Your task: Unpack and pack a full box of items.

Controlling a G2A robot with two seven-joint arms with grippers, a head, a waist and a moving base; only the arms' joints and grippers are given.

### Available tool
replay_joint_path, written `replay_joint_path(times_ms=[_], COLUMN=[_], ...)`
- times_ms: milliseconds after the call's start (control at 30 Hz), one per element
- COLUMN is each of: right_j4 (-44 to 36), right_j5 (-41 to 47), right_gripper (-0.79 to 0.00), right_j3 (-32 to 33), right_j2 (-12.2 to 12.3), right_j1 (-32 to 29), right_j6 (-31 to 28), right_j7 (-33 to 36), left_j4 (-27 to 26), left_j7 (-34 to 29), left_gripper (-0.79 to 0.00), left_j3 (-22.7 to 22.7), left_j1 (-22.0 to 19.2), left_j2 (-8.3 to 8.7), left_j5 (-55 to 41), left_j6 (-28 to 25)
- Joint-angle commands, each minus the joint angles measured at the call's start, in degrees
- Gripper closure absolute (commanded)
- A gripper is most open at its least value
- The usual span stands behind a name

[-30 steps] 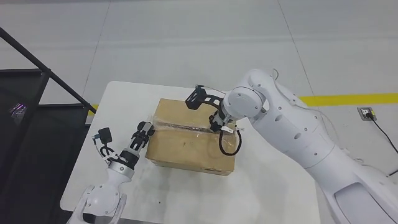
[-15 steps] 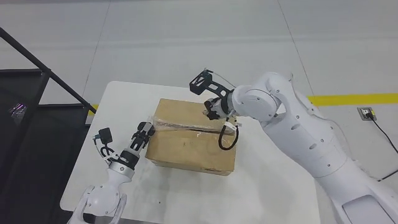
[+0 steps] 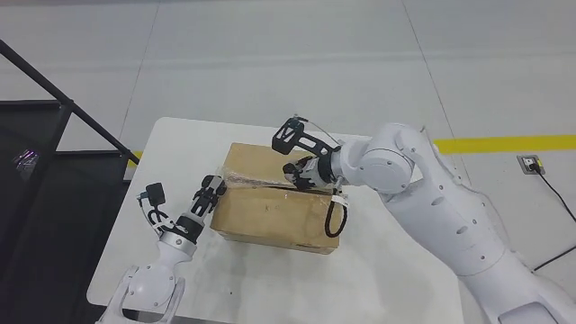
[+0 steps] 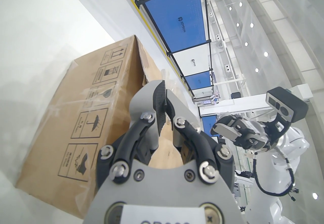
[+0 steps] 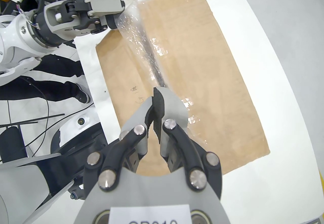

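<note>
A brown cardboard box (image 3: 270, 207) lies closed on the white table (image 3: 180, 144), with clear tape (image 5: 131, 19) along its top seam. My left gripper (image 3: 212, 189) is at the box's left end, shut on the peeled-up end of that tape (image 4: 165, 94); from the right wrist view it (image 5: 114, 11) holds the crinkled strip lifted off the box edge. My right gripper (image 3: 295, 173) is over the middle of the box top, shut with nothing in it, its tips (image 5: 158, 98) at the seam line. The box (image 4: 83, 108) shows printed handling symbols on its end face.
A black frame (image 3: 36, 171) stands off the table's left side. Bare table surface (image 3: 396, 270) lies in front of and to the right of the box. The box takes up most of the table's middle.
My right gripper has turned and come up and leftward along the box top to the seam. The left arm and the box have stayed put.
</note>
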Motion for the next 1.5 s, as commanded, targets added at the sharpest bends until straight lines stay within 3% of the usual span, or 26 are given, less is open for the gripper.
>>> replay_joint_path(times_ms=[0, 700, 1467], right_j4=[1.38, 10.6, 17.13], right_j5=[-1.09, 1.21, 4.42], right_gripper=[0.0, 0.0, 0.0], right_j3=[-0.89, -7.18, -8.33], right_j2=[-0.29, -3.63, -5.6], right_j1=[0.41, 3.93, 3.92], right_j6=[0.59, 1.68, 1.89], right_j7=[-0.59, 0.8, 0.06], left_j4=[0.14, 1.17, 2.35], left_j7=[-0.17, -0.75, -1.67], left_gripper=[0.0, 0.0, 0.0], left_j3=[0.01, 0.3, 0.14], left_j1=[-0.09, -0.75, -0.92], left_j2=[-0.02, -0.33, -0.54], left_j5=[0.07, 0.41, 0.33], left_j6=[0.02, 0.25, 0.63])
